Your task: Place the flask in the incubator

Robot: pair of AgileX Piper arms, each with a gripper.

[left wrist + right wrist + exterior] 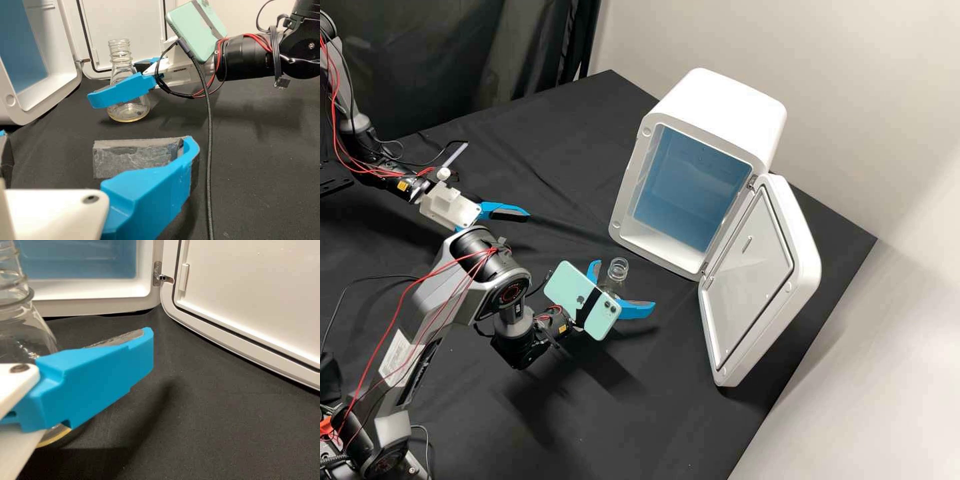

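Note:
A clear glass flask (618, 269) stands upright on the black bench in front of the incubator (720, 107), a white box with a blue inside whose door (753, 280) hangs open to the right. My right gripper (617, 291) is open, one blue finger on each side of the flask's body. In the left wrist view one of its fingers (125, 89) crosses in front of the flask (121, 55). The right wrist view has the flask (20, 325) close beside a blue finger (100, 370). My left gripper (501, 212) is open and holds nothing, farther left on the bench.
A mint-green phone (581, 299) is strapped to the right arm's wrist, with red and black cables along both arms. The bench's edge runs close behind and to the right of the open door. Bare black bench lies between the flask and the incubator's opening (690, 190).

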